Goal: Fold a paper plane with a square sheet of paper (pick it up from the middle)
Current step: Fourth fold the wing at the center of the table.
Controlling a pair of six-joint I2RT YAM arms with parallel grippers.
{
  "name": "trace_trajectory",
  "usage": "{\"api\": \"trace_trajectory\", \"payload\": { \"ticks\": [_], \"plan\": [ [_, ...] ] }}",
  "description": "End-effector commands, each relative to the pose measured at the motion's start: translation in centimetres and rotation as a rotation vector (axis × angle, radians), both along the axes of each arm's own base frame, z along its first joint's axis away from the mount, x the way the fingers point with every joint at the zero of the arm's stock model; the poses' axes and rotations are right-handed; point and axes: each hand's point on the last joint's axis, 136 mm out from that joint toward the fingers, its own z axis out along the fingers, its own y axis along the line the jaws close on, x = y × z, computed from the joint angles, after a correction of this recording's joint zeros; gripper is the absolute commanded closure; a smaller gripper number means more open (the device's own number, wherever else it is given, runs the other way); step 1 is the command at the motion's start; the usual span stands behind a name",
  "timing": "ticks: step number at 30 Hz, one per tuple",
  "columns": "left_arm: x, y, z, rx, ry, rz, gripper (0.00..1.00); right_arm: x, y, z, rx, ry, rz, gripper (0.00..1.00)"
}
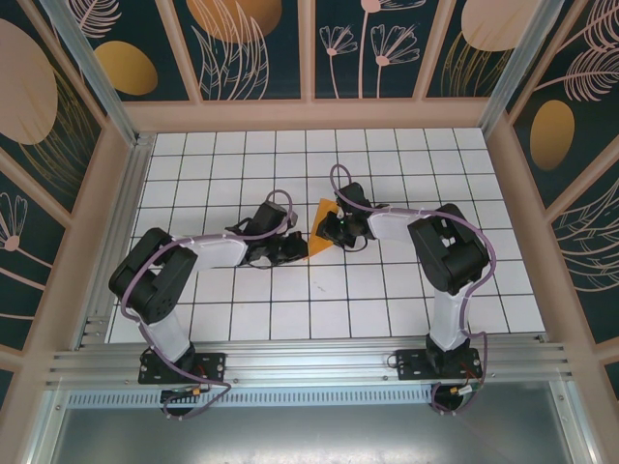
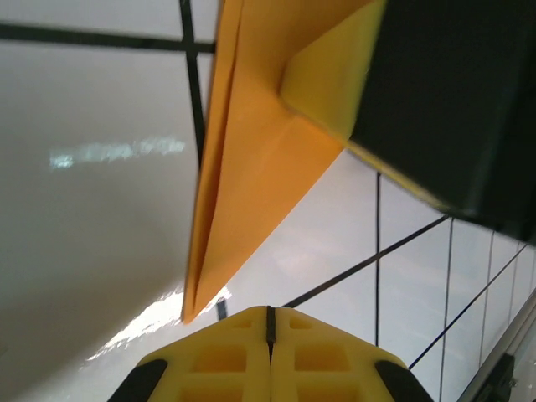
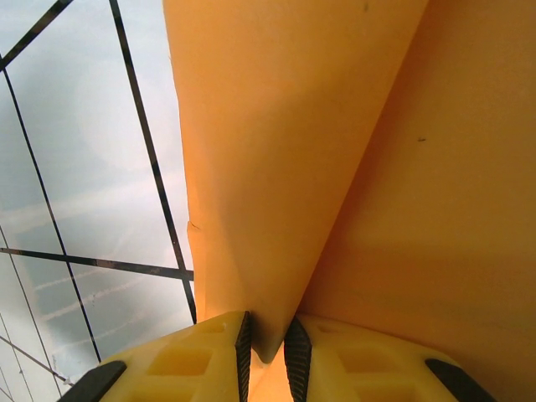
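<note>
White tabletop with black grid lines (image 1: 387,300), enclosed by dark wall panels with a floral pattern (image 1: 256,58).

Item: thin orange paper sheet (image 1: 319,237), folded into a pointed triangular shape with layered flaps. Location: mid-table, between the two arms.

Left gripper (image 1: 294,249): the left wrist view shows its yellow fingers (image 2: 226,356) pressed together with nothing between them. The paper's narrow tip (image 2: 194,306) lies just beyond the fingertips.

Right gripper (image 1: 335,232): the right wrist view shows its yellow fingers (image 3: 201,360) pinching a fold of the sheet (image 3: 285,167), and only a narrow gap is left between them.
</note>
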Motion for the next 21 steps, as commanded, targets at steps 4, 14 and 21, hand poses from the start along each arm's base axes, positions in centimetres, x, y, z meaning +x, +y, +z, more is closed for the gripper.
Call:
{"api": "trace_trajectory", "payload": {
  "ticks": [4,14,21],
  "plan": [
    [2.5,-1.3,-0.1,-0.030,-0.031,0.047,0.94,-7.2,-7.6,-10.3,-0.352,0.292,-0.045,0.74],
    [1.9,-0.7,-3.3,0.046,0.036,0.038,0.94,-7.2,-7.4,-10.1,-0.343,0.292,-0.046,0.74],
    [0.1,2.1,-6.9,0.208,0.138,0.068,0.96,-4.3,-5.8,-6.7,-0.201,0.196,-0.061,0.70]
  ]
}}
